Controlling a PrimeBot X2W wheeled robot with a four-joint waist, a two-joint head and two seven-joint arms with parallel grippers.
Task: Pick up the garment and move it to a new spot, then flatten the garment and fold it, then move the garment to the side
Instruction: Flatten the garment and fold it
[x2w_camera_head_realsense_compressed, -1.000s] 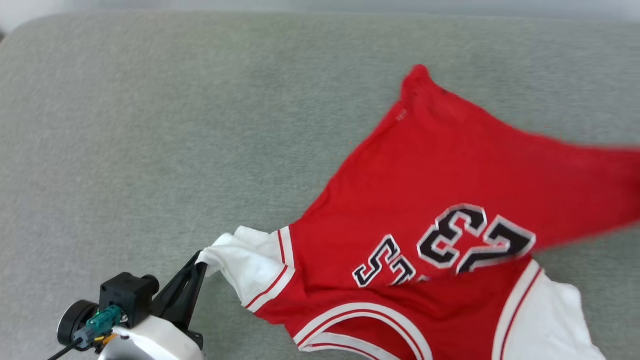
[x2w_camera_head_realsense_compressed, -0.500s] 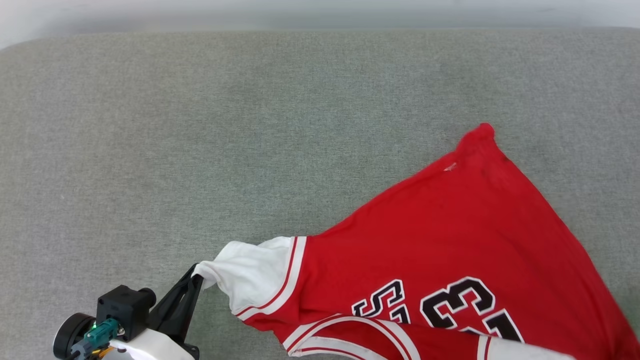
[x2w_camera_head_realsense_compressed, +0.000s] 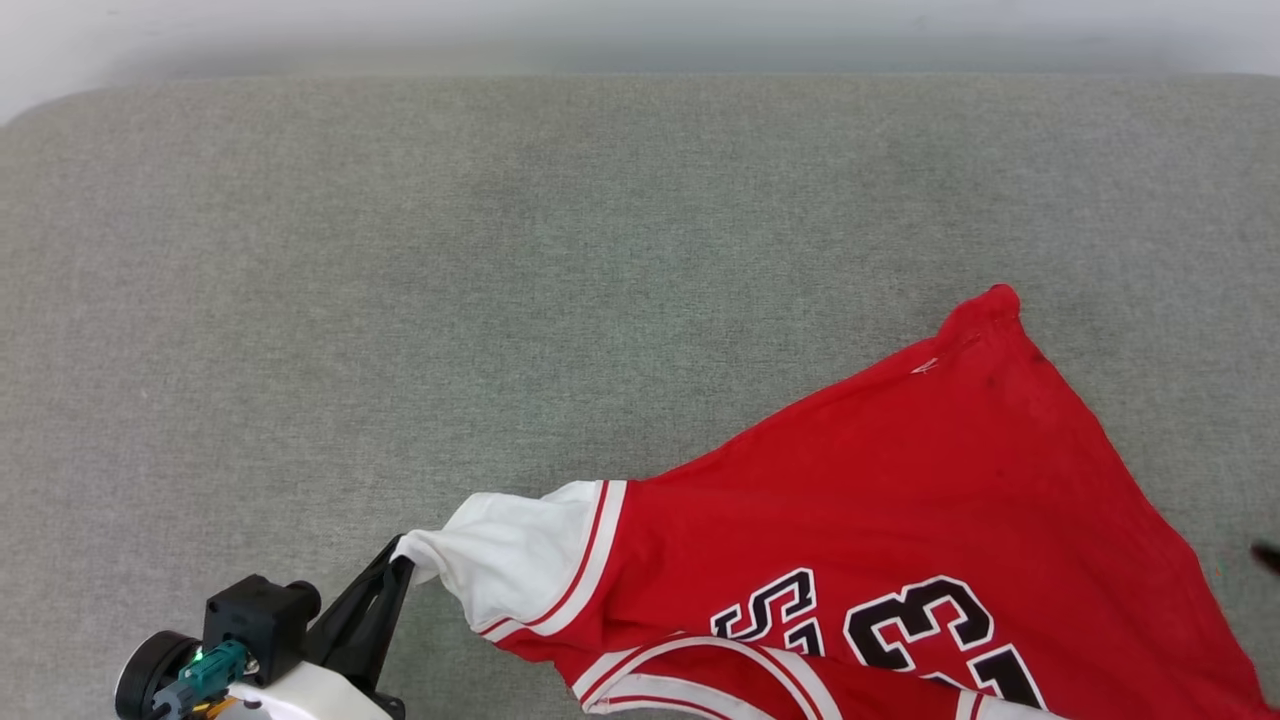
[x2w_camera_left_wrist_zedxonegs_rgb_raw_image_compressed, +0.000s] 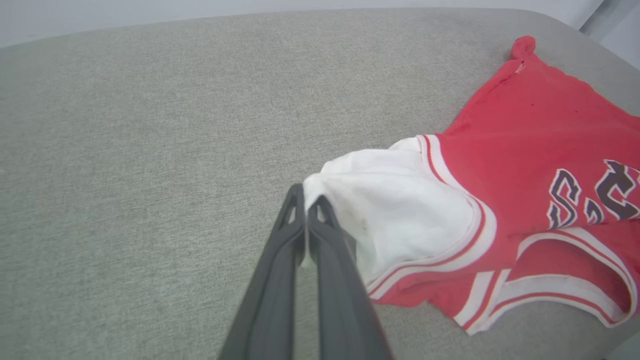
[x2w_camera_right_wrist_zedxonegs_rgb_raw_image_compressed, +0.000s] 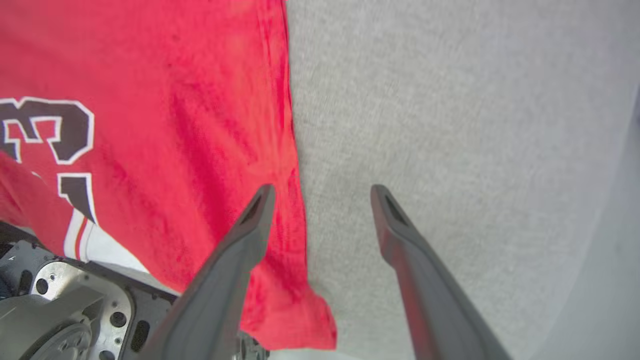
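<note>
As left fingers (x2w_camera_left_wrist_zedxonegs_rgb_raw_image_compressed: 272, 290) pinch, one garment (x2w_camera_left_wrist_zedxonegs_rgb_raw_image_compressed: 525, 130) (rumpled).

Matt cloth garment (x2w_camera_head_realsense_compressed: 880, 500), woven surface (x2w_camera_head_realsense_compressed: 400, 280)

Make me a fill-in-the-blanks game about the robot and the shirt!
1. The left gripper is shut on the garment at the tip of its ____ sleeve.
2. The right gripper holds nothing; its fingers stand ____.
3. The body of the garment is ____ with black letters.

Missing words: white; open; red.
</note>
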